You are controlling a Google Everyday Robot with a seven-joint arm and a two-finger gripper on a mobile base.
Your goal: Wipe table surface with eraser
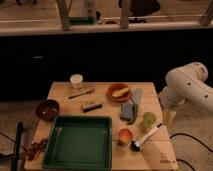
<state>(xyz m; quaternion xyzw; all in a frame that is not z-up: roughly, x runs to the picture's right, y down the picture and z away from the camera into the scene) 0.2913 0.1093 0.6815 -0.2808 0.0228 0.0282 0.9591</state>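
Eraser (92, 105) lies flat on the counter (60, 95), tan top up, dark base down, about mid-counter just beyond the far edge of the green tray (78, 141) and not touching it. It is untouched, so the wipe has not started. The white arm (187, 82) comes in from the right and bends down at the counter's right edge. The end effector (169, 116) hangs there beside the pale green cup (149, 120), well apart from the eraser; it is spread open. It likely sits off the side to keep clear of the clutter before reaching in. The right half is crowded: an orange bowl with a banana (119, 92) on the far side, a blue-grey sponge (128, 111) with something green against its right side, a reddish fruit (125, 135), and a white-handled brush (146, 137) lying diagonally near the front edge. The sponge and the green thing beside it sit between the end effector and the eraser, so the reach probably has to pass above them. The sponge and brush are look-alike cleaning tools (probably distractors, easy to confuse). A white cup (76, 81) stands at the far left, with a thin wooden stick (81, 93) just in front of it. A dark bowl (47, 109) sits at the left edge. The tray takes most of the near side, so bare wood for wiping is mainly the far-left strip around the eraser and the near-right corner. Flat with the top exposed, the eraser should suit a pick from above.
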